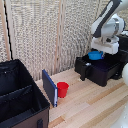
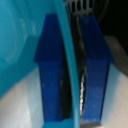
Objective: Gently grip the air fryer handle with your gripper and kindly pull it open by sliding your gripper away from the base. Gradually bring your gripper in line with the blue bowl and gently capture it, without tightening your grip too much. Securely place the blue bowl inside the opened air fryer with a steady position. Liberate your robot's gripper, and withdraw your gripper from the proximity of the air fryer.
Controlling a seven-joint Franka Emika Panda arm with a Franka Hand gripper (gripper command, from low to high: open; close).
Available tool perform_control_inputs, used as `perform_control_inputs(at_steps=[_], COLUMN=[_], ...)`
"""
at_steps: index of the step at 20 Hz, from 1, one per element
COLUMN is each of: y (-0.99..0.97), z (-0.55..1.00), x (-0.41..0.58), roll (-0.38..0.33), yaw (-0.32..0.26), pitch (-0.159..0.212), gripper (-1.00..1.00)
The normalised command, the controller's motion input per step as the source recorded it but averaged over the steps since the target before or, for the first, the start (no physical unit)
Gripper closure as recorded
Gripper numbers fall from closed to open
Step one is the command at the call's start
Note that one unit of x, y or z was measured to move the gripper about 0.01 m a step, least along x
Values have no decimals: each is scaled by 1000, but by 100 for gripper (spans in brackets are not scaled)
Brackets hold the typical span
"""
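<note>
Pinching blue bowl (image 1: 95, 55) (no legible writing)

blue bowl (image 1: 95, 55) | rim pinched | above open air fryer (image 1: 100, 70) drawer

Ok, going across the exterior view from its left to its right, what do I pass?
Black fabric bin → blue flat panel standing on edge → red cup → air fryer, with the blue bowl held above it in the hand.
</note>
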Motion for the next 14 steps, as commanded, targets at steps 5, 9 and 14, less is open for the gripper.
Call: perform_control_inputs(at_steps=[5,9,14], y=[-90,-146,-216], z=[-390,-303,-129], x=[267,384,304], roll=[-45,-29,-12], yaw=[1,13,-21], pitch=[0,0,27], gripper=[100,100,100])
